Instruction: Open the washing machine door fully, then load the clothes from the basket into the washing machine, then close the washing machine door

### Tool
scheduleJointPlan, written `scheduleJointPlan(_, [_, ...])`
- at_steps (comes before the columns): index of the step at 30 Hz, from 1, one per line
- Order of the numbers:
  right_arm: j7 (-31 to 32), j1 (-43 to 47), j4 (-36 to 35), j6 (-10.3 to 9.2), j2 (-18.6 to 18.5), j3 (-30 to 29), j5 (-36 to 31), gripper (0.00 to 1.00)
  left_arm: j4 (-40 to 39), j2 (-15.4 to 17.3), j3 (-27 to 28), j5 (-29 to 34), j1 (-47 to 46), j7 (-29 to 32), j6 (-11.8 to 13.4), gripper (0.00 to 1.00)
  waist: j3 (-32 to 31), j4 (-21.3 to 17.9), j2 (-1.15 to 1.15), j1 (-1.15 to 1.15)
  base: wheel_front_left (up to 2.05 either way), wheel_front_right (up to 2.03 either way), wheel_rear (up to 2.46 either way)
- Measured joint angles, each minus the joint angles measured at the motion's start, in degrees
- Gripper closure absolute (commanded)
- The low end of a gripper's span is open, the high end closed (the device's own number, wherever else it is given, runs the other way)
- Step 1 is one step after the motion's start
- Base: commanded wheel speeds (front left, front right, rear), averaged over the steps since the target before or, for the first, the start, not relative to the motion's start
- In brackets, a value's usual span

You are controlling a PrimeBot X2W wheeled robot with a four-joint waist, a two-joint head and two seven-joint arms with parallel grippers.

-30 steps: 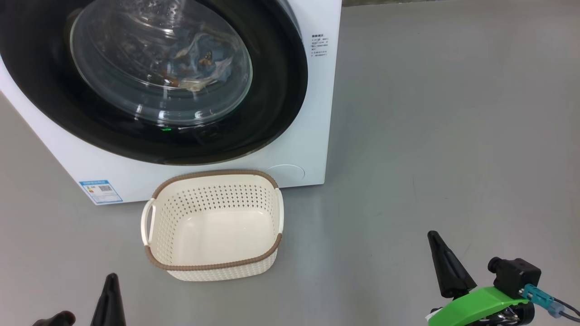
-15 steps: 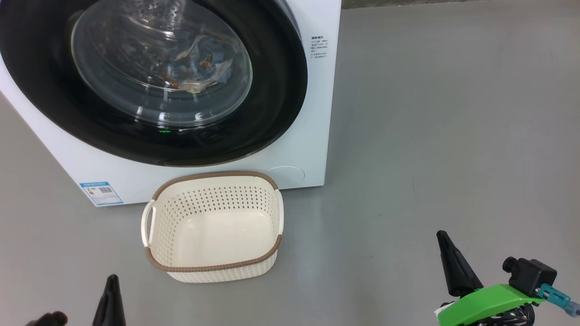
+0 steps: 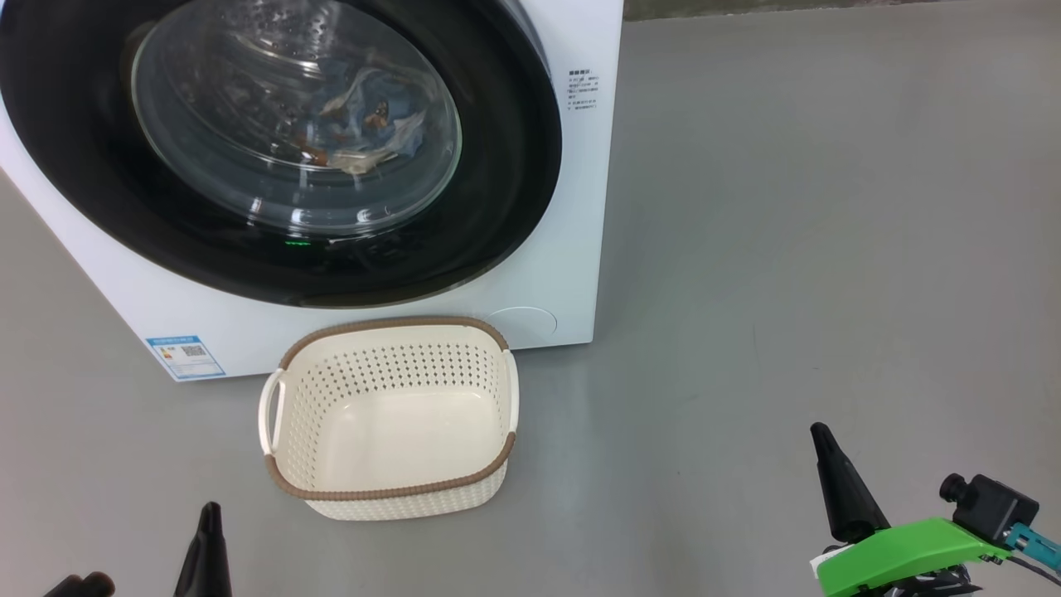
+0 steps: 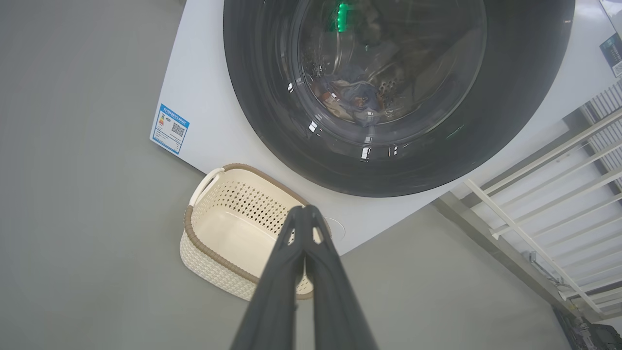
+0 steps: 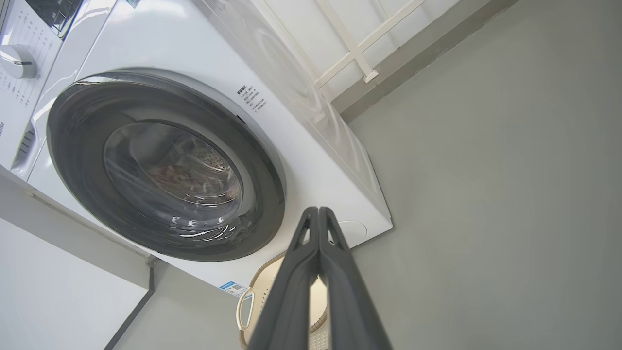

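Grey floor [image 3: 787, 249] stretches away to the right of the washing machine [image 3: 572, 249]. Its door [image 3: 506, 166] sits flush against the front, and the clothes [image 3: 373, 108] show behind the glass, inside the drum. The basket [image 3: 390, 491] stands just before the machine with nothing in it. Both grippers hang low, well apart from the door. The left gripper [image 4: 305, 210], clenched on nothing, has the door straight ahead and is nearer the basket. The right gripper [image 5: 318, 211], likewise clenched, has the door ahead to its left. Judging by this, moving the clothes into the basket seems to remain.
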Motion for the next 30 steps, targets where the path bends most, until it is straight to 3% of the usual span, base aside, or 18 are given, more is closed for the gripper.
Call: scheduleJointPlan(30, [4.87,-0.07,0.25,-0.01,-0.07,-2.52,19.67,1.0,1.43,0.21,-0.02,-19.83,-2.03,4.99,-0.25,1.0,-0.65,-0.1,0.0,0.0,0.0,0.0,0.0])
